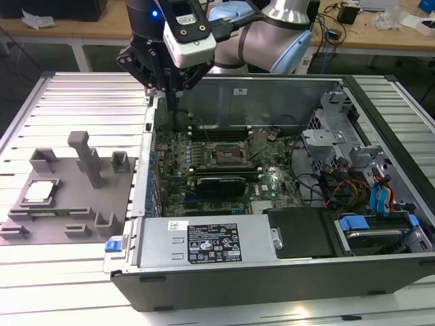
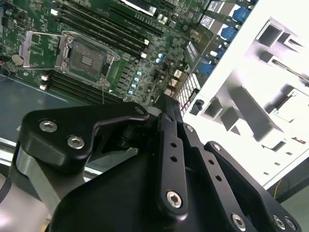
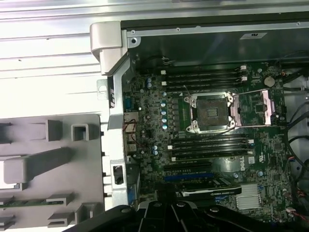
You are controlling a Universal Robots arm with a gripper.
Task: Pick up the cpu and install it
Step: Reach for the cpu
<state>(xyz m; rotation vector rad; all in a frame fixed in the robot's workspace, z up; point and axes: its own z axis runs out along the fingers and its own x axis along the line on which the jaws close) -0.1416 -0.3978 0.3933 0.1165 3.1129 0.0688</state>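
- Poised over the far corner of the open dark metal computer case (image 1: 272,282), on the exterior view's left: black robot gripper (image 1: 169,88) on a silver-and-blue arm (image 1: 279,34). Jaws open or closed: closed, holding nothing.
- Not yet picked up: small flat square cpu with a silvery-white top (image 1: 39,191), lying in a recess of the grey moulded fixture tray (image 1: 102,204), outside the case and well apart from the gripper.
- Waiting empty on the green motherboard (image 3: 273,145): black square socket (image 3: 212,112), with its metal retaining bracket (image 3: 251,108) swung open beside it.
- Judged barely begun: socket ready to receive. Pickup, transfer and seating of the cpu all left to do.
- Underneath everything: ribbed silvery metal surface (image 1: 75,102), with tray and case side by side on it, the tray toward the exterior view's left.
- Beyond, at the back of the room: pale wooden workbenches (image 1: 380,37) strewn with cables and small gear.
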